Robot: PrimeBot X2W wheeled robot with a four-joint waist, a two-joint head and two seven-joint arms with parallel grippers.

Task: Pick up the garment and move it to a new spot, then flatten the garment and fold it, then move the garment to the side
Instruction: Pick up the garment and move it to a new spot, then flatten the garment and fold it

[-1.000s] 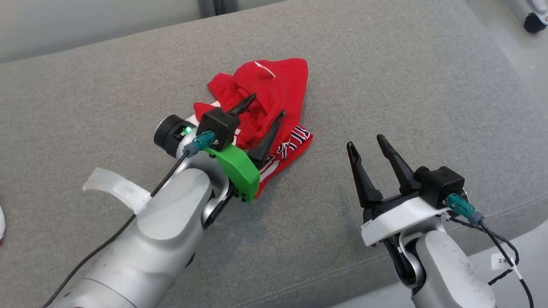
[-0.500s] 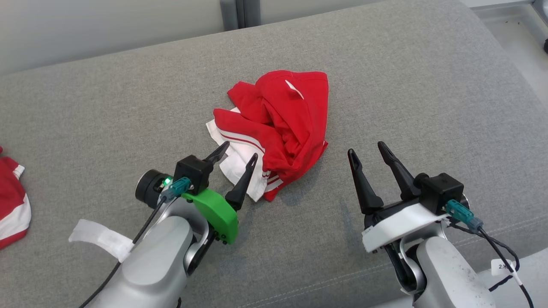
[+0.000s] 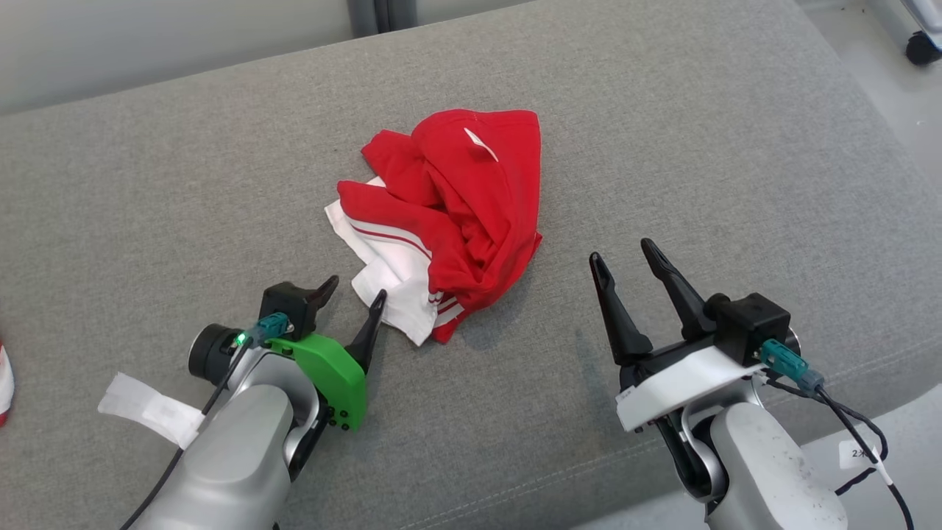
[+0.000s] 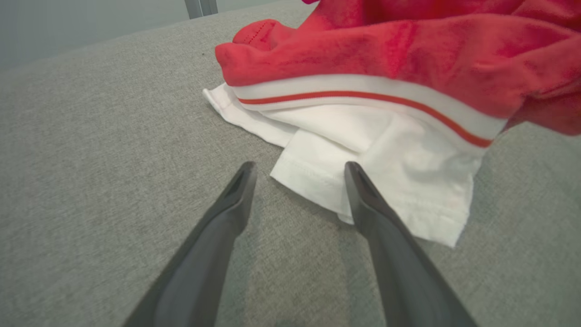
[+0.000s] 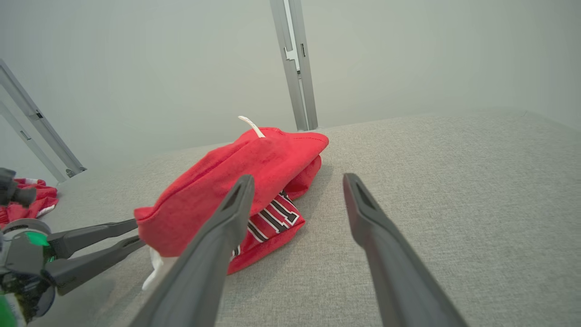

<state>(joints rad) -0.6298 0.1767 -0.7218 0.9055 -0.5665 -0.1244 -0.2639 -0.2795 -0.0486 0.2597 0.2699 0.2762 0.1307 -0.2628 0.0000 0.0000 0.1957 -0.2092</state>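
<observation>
Far left edge of head view: sliver of second red-and-white cloth (image 3: 4, 383) on grey cushion (image 3: 147, 184). Lower left: left gripper (image 3: 357, 288) spread wide, holding nothing, tips just beside the white hem of the garment (image 3: 471, 191). Left wrist view: left gripper (image 4: 299, 165) low over cushion, right-hand tip overlapping the white hem edge, left-hand tip over bare cushion; contact unclear. Garment crumpled in a heap at centre of head view, red on top, white panel with red stripe at the heap's lower left. Lower right: right gripper (image 3: 621, 252) wide open, empty, apart from the garment, tips pointing up-frame. Right wrist view: garment (image 5: 218, 181) left of centre, partly behind the left-hand finger, black-and-white lettering under the red fold; left gripper (image 5: 138, 232) at the heap's lower-left edge
</observation>
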